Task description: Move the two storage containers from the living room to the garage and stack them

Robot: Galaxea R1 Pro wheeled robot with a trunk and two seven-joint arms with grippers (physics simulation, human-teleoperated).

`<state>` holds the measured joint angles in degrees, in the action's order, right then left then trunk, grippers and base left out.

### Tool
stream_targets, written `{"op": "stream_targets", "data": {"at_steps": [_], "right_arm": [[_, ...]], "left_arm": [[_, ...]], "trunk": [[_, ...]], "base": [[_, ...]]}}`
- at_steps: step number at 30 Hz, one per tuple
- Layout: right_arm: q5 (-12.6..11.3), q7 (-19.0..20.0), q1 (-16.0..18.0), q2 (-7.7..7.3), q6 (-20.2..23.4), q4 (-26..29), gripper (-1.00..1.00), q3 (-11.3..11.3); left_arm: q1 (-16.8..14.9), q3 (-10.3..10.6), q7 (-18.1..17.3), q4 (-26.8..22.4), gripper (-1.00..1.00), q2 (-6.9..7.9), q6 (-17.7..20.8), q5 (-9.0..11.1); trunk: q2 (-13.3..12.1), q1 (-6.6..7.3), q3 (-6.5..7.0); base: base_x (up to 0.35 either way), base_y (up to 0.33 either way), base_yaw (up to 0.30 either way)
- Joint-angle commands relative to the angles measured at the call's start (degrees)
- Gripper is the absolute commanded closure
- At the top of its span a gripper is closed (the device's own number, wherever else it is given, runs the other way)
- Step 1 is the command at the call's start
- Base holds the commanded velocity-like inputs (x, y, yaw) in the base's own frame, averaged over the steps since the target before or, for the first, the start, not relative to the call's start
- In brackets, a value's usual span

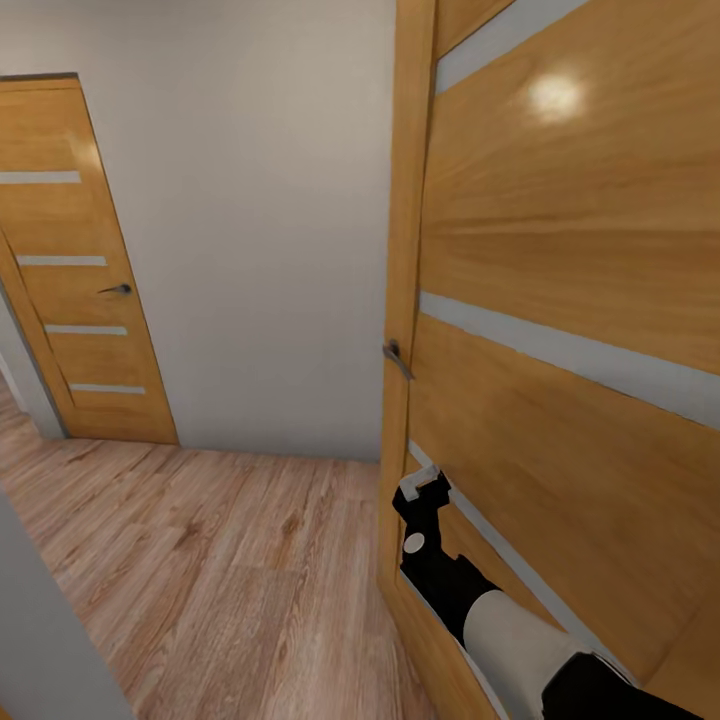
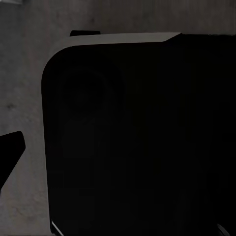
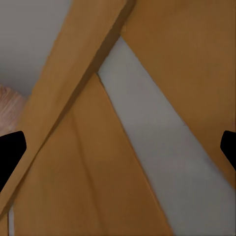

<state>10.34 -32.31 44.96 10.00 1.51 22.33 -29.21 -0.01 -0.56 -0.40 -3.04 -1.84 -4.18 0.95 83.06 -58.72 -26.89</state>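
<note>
My right claw (image 1: 425, 487) sits against the near wooden door (image 1: 560, 300), just below its handle (image 1: 397, 358), fingers apart, gripping nothing; left claw's state: can't tell.

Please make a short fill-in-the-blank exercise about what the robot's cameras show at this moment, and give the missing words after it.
1. The right gripper is close to a ____ door with pale horizontal stripes.
2. The floor is made of light ____ planks.
3. A second door, at the far left, is ____.
4. In the right wrist view, the fingertips stand wide apart, so the gripper is ____.

Missing words: wooden; wood; closed; open
</note>
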Motion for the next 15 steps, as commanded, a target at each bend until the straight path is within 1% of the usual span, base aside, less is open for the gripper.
{"op": "stream_targets", "data": {"at_steps": [1,8,15], "right_arm": [[0.52,-0.52,0.08,0.00,0.13,-0.11,-1.00,-0.01],[0.72,-0.48,0.09,0.00,-0.24,-0.31,-1.00,0.02],[0.73,-0.48,0.12,0.00,-0.28,-0.35,-1.00,0.04]], "left_arm": [[0.01,-0.06,-0.04,-0.04,-1.00,0.00,-0.12,0.10],[0.01,-0.06,-0.04,-0.05,-1.00,0.00,-0.12,0.10],[0.01,-0.06,-0.04,-0.06,-1.00,0.00,-0.12,0.10]], "trunk": [[0.02,-0.01,-0.04],[0.02,-0.01,-0.04],[0.02,-0.01,-0.04]], "base": [[0.115,0.000,0.000],[0.112,0.000,0.000],[0.029,0.000,0.000]]}}
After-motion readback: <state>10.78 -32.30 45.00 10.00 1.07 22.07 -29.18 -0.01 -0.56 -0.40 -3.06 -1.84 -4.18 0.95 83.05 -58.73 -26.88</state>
